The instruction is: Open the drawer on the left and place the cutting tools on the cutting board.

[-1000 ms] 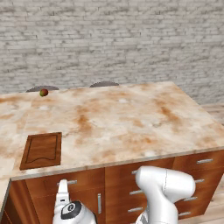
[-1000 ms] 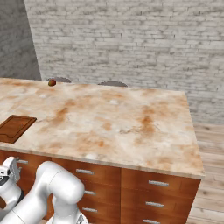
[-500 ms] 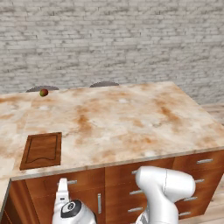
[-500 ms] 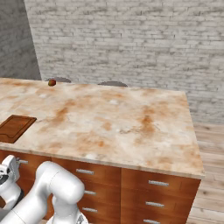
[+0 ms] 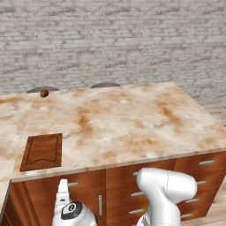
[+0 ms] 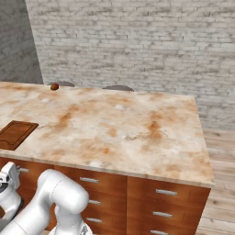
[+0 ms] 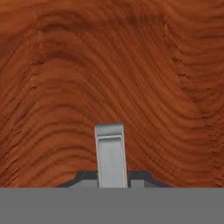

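Note:
The drawer (image 5: pixel 33 192) is the reddish-brown front under the counter's left end, and it stands closed. My gripper (image 7: pixel 111 179) is shut on its short silver bar handle (image 7: pixel 110 153), which runs up between the two dark fingertips in the hand view. From the left base view my white hand (image 5: pixel 64 194) presses against the drawer front beside the handle (image 5: pixel 73 184). The dark brown cutting board (image 5: pixel 42 151) lies bare on the counter just above the drawer, also at the left edge of the right base view (image 6: pixel 16 134). The cutting tools are hidden.
A small red-green fruit (image 5: pixel 44 93) sits at the far left back of the marbled counter (image 5: pixel 132 123). Narrower stacked drawers (image 5: pixel 201 176) fill the cabinet to the right. A door panel with a vertical handle (image 5: pixel 100 205) is beside my hand. A brick wall stands behind.
The hand has stayed at the drawer front and the jaws have closed on the handle. The drawer, the board and the fruit have not moved.

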